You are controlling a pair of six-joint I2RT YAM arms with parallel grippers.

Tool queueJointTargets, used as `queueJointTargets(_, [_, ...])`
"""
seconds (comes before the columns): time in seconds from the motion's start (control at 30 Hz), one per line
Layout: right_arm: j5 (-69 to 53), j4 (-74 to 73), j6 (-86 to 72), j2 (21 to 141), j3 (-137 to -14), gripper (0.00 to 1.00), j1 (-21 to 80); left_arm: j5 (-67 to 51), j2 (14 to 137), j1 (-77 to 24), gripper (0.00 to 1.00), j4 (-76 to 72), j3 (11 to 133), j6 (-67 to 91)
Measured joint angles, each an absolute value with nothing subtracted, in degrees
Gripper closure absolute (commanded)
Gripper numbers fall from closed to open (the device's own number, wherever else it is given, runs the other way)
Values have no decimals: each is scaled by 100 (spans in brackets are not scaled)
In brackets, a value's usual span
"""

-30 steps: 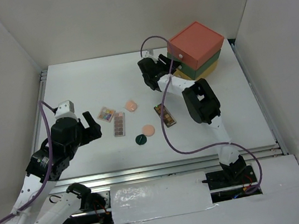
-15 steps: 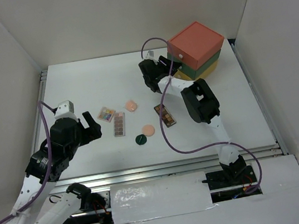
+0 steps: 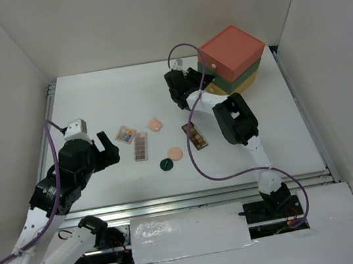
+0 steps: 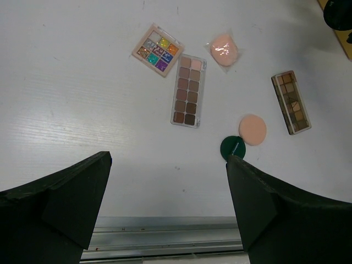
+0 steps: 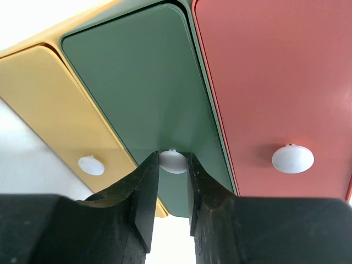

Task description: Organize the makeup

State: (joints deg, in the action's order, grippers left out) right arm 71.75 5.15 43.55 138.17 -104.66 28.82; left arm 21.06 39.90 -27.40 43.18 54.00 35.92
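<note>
Bright, diffuse light from above fills all three views. On the white worktop (image 3: 93,111) the shadows are soft and faint, deepest beneath the right arm. There is no harsh glare. In the wrist views the near dark fingers (image 4: 60,203) look slightly soft and lose surface detail.

Robotics lab test cell: white table (image 3: 105,96) walled by white panels (image 3: 146,17) behind and at both sides; aluminium rail (image 3: 193,198) along the table's near edge; 2 arms (image 3: 242,129) bolted there, purple cables (image 3: 223,178) exposed.
</note>
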Motion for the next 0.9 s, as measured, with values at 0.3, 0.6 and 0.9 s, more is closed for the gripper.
queueJointTargets(0.3, [7214, 598, 4357, 13817, -10468, 85, 2871, 2104, 3986, -2740, 1, 4318, 5400, 3592])
queueJointTargets(0.6, [7216, 582, 4289, 13817, -10468, 83, 2871, 2086, 3986, -2740, 1, 4318, 5400, 3592])
queueJointTargets(0.9, [7227, 572, 4200, 13817, -10468, 90, 2873, 2071, 3988, -2740, 1, 4318, 5400, 3590])
